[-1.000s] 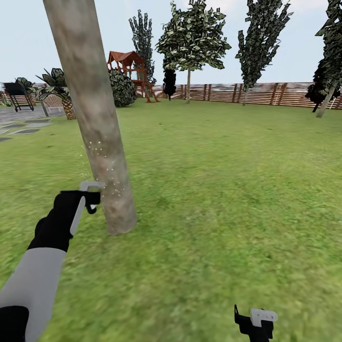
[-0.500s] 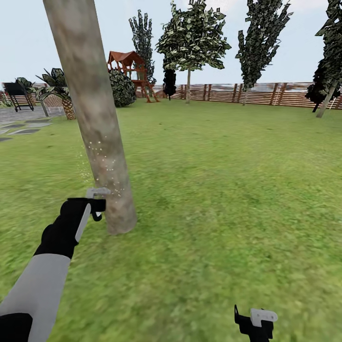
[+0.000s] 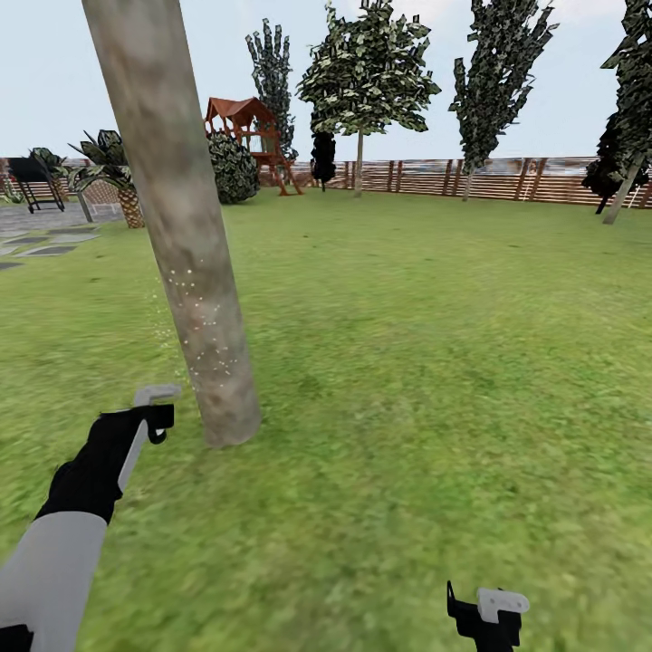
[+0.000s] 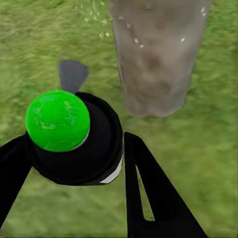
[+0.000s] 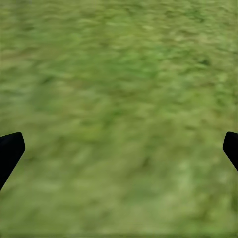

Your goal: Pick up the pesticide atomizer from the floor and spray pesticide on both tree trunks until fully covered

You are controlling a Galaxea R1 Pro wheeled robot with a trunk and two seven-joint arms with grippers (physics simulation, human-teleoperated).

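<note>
Head view: left arm reaches out low on the left, left gripper [image 3: 156,418] near the base of the tree trunk [image 3: 172,208], apart from it, holding something with a pale grey part on top. Trunk is thick, pale beige-grey, leaning, standing in the grass lawn [image 3: 407,362]; small whitish specks dot its lower part and hang in the air just beside it. Right gripper [image 3: 484,616] sits low at the bottom edge over grass.

Left wrist view: left gripper [image 4: 82,163] is clenched on the pesticide atomizer [image 4: 79,144], black fingers [image 4: 148,193] on either side of a black rounded body with a bright green ball cap [image 4: 58,120]. Contents of the atomizer cannot be seen. Trunk base [image 4: 156,59] stands ahead of it, specks on its bark, grass between.

Right wrist view: right gripper [image 5: 119,148] spread wide, black fingertips [image 5: 10,148] at the two edges, nothing between them, blurred grass [image 5: 119,99] below.

Far back in head view: brown slat fence [image 3: 489,177], red-roofed play structure [image 3: 249,136], short palm [image 3: 113,172], second pale-trunked tree [image 3: 362,91], grey stepping stones [image 3: 50,249].
</note>
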